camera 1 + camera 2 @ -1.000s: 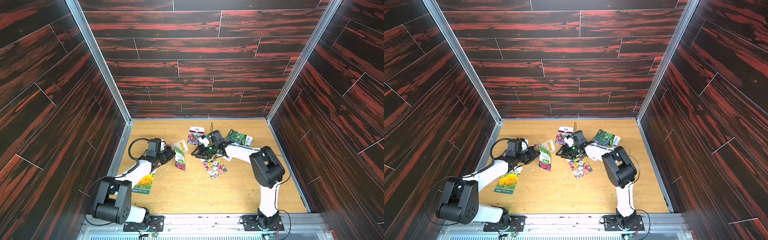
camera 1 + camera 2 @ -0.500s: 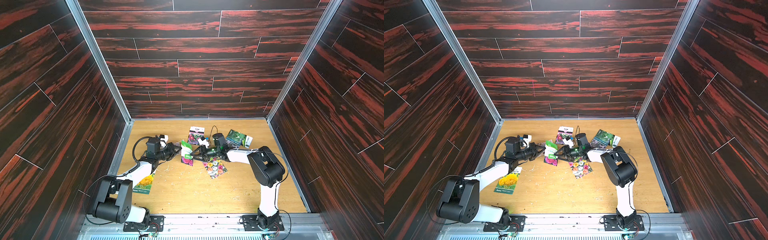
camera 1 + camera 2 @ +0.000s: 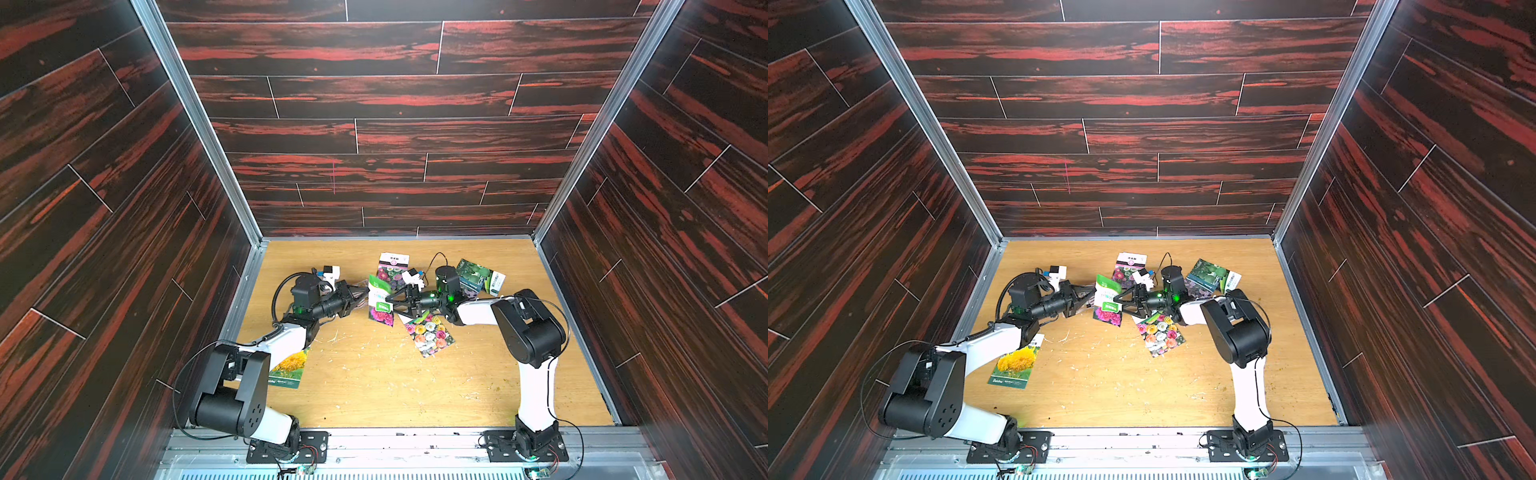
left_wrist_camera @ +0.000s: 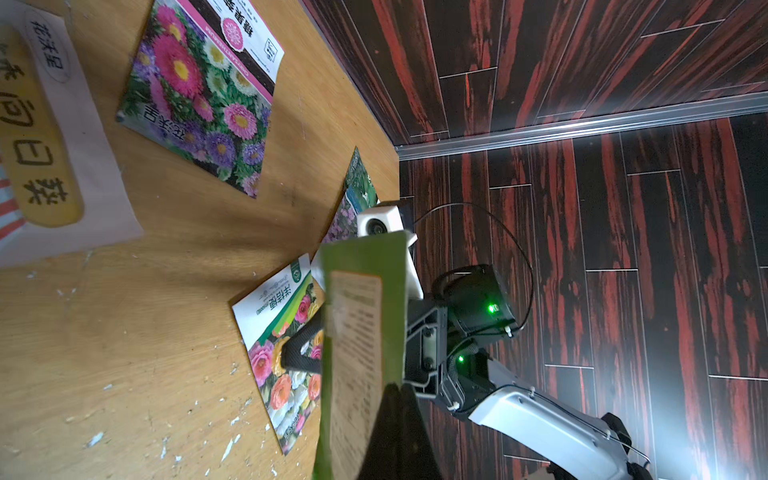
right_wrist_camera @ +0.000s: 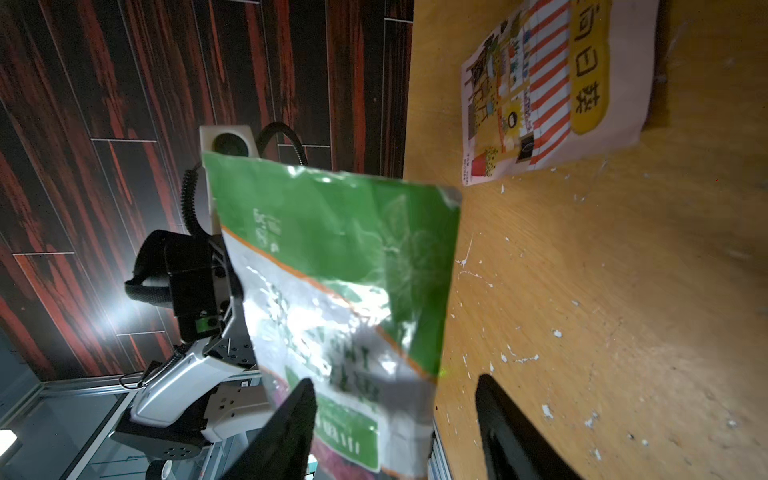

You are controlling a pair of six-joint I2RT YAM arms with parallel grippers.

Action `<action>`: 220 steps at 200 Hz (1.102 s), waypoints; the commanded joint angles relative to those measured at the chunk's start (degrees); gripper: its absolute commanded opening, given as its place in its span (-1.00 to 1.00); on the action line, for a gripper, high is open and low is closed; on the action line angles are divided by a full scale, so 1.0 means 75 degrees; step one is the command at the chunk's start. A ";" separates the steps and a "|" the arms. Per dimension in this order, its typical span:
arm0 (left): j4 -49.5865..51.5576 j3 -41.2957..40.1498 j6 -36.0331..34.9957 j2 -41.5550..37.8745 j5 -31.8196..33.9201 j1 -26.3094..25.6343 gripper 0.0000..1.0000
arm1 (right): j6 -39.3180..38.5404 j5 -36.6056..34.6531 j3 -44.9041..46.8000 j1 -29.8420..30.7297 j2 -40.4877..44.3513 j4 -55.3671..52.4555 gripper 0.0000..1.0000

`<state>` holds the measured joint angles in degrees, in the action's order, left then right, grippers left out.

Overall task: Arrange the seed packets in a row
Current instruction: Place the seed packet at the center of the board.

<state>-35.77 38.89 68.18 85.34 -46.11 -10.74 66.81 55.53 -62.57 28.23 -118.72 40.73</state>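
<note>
Heads up: the green packet (image 3: 380, 299) is up off the worktop (image 3: 374, 386), mid-scene, clamped in your left pincer (image 3: 363, 300) from the left. Its long axis runs roughly far-to-near, face turned toward the right pincer (image 5: 395, 378). That one sits just right of it, jaws spread wide, gripping nothing. Its edge sits right at that gap, so I'd say a handoff is on.

Left arm (image 3: 286, 338) and right arm (image 3: 478, 312) reached inward, wrists level, grippers tip to tip. Left gripper (image 3: 360, 300) clamped on green seed packet (image 3: 379, 296); right gripper (image 3: 392, 302) jaws apart, packet edge between them.
</note>
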 commanded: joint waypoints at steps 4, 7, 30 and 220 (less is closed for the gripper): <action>-0.0167 -0.0039 -0.0060 -0.0253 -0.0216 -0.0105 -1.00 | 0.0154 0.0006 -0.0181 -0.0208 -0.0230 0.0268 0.27; -0.0154 -0.0037 -0.0071 -0.0239 -0.0226 -0.0113 -1.00 | 0.0285 0.0022 -0.0178 -0.0230 -0.0245 0.0412 0.27; -0.0362 -0.0054 0.0040 -0.0093 -0.0303 -0.0216 -1.00 | 0.1388 0.0170 -0.0250 -0.0347 -0.0459 0.2123 0.24; 0.0829 -0.0201 -0.0112 -0.0632 0.2400 -0.0344 0.47 | 0.0157 -0.2105 0.0242 -0.1196 0.1503 0.1907 -1.00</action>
<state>-26.00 42.11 65.89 85.91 -36.77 -12.69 83.37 50.81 -60.23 20.69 -114.98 68.77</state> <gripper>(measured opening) 0.731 0.055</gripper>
